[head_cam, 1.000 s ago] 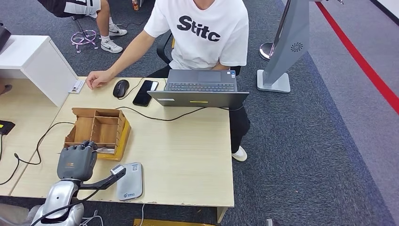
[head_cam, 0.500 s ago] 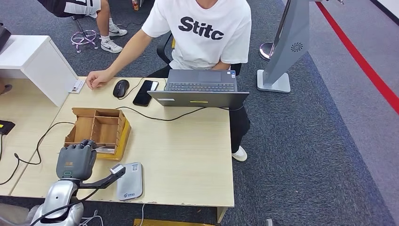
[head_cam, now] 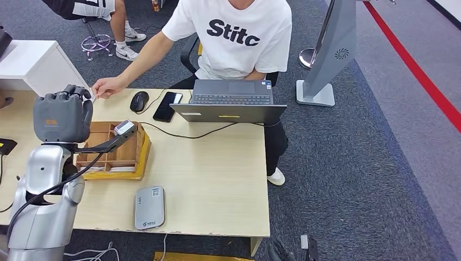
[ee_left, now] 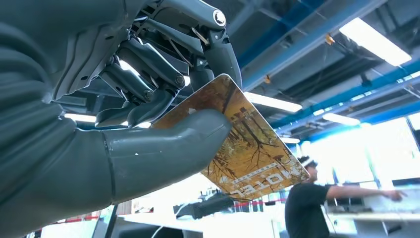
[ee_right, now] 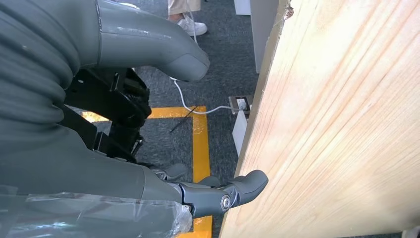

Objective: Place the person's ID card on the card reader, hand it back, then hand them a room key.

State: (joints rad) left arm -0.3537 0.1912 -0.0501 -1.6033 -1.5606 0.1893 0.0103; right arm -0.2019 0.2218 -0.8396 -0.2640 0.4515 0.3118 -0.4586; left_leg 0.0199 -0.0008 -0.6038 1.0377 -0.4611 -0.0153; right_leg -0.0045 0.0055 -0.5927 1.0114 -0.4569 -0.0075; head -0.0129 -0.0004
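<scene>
1. While the left hand (head_cam: 62, 117) pinches the key card (ee_left: 237, 144) between thumb and fingers, it is raised toward the person's hand (head_cam: 108, 87), seemingly for handover.
2. The right hand (ee_right: 148, 148) hangs empty beside the desk (ee_right: 346, 124), fingers loosely apart.
3. The reader (head_cam: 149, 207) lies bare.

left hand (head_cam: 61, 117) raised, pinching, right hand (ee_right: 148, 148) lowered

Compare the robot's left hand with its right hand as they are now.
The left hand is raised above the wooden box on the table; the right hand hangs low beside the table's edge, over the floor. The left hand pinches a gold-brown printed card between thumb and fingers; the right hand holds nothing, with its fingers apart. Both share the same grey ribbed cover and thick grey thumb.
</scene>
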